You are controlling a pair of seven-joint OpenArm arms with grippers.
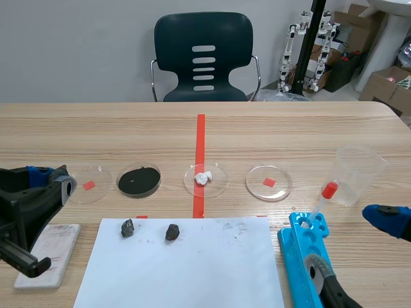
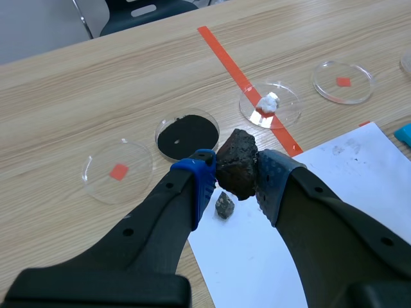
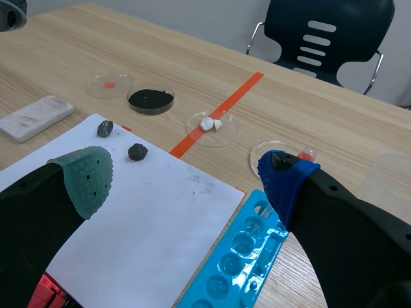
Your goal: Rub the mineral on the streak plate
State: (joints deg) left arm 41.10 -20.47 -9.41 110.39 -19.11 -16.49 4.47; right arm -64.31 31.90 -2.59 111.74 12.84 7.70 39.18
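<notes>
At the near left, your left tool (image 2: 237,176) pinches the dark mineral (image 2: 236,162) above the surface (image 1: 289,128), near the white streak plate (image 1: 48,253), ready to rub there; your right tool (image 3: 186,172) hangs spread, unneeded.

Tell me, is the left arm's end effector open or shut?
Shut on the dark brown mineral: the wrist view shows the left end effector with its blue pads pressing it from both sides.
</notes>
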